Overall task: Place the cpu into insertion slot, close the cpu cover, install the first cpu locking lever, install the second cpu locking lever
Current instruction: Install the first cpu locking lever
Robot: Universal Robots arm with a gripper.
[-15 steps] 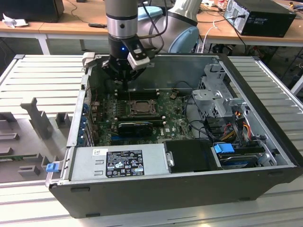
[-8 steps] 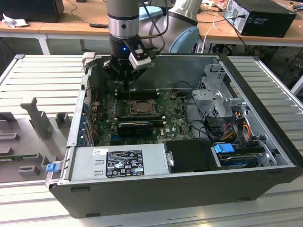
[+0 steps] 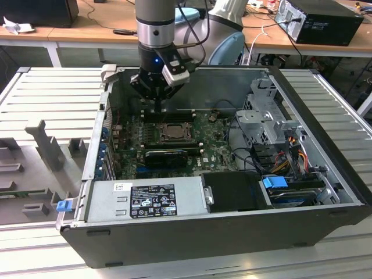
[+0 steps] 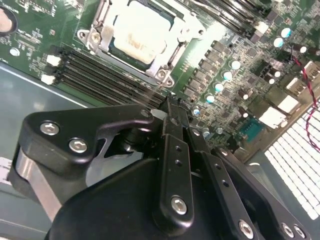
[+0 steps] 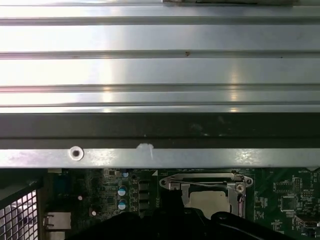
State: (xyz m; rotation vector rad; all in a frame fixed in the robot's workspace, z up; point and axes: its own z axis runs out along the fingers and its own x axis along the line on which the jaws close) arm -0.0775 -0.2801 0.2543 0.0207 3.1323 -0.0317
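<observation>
Fingertips of the gripper (image 4: 170, 107) sit pressed together in the second wrist view, pinching nothing I can make out, poised just above the motherboard (image 4: 240, 75) beside the long black memory slots (image 4: 105, 75). Just beyond them lies the insertion slot (image 4: 137, 37), and the cpu (image 4: 140, 32) is already seated in it, its pale metal top showing through the square window of the cpu cover (image 4: 170, 55), which lies flat over the chip. So placing and closing look done; whether either locking lever is latched I cannot tell, though a thin wire runs along the socket edge in the first wrist view. The chip is square, with no real long axis, lying flat with its top facing up out of the open computer case (image 3: 325, 174). In the exterior view the arm hangs over the socket's far side, near the rear wall of the case, with a desk (image 3: 87, 32) farther back.
</observation>
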